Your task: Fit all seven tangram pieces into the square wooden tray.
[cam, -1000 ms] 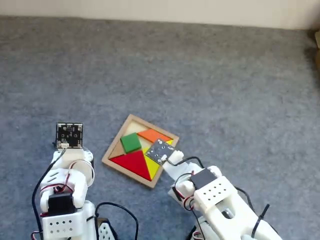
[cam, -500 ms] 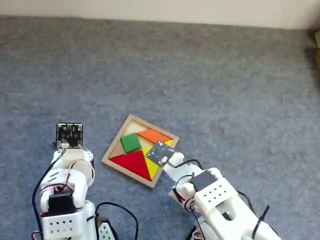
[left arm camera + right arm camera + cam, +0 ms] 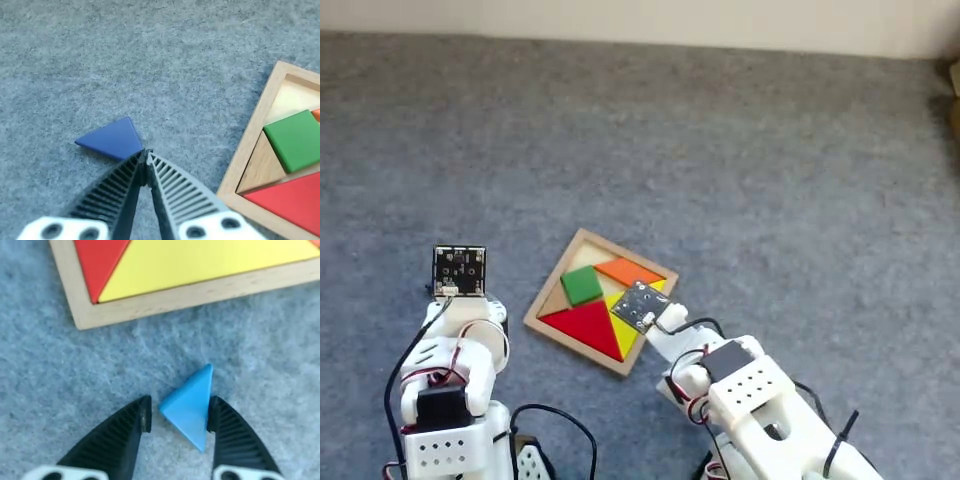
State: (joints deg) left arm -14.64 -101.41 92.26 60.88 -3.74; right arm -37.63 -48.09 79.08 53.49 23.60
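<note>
Now right hand [image 3: 179,409] spread astride light-blue triangle [image 3: 192,406]; left hand [image 3: 146,156] closed.

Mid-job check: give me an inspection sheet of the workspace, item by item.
Surface: grey carpet.
Job's things: wooden tray holds green square, orange piece, red triangle, yellow triangle; dark blue triangle and light blue triangle lie outside on the carpet.
Clutter: nothing seen.
Grippers: left gripper shut, tips beside dark blue triangle; right gripper open, astride light blue triangle.
Cables: black cables by arm bases.
Surroundings: pale wall beyond carpet.
</note>
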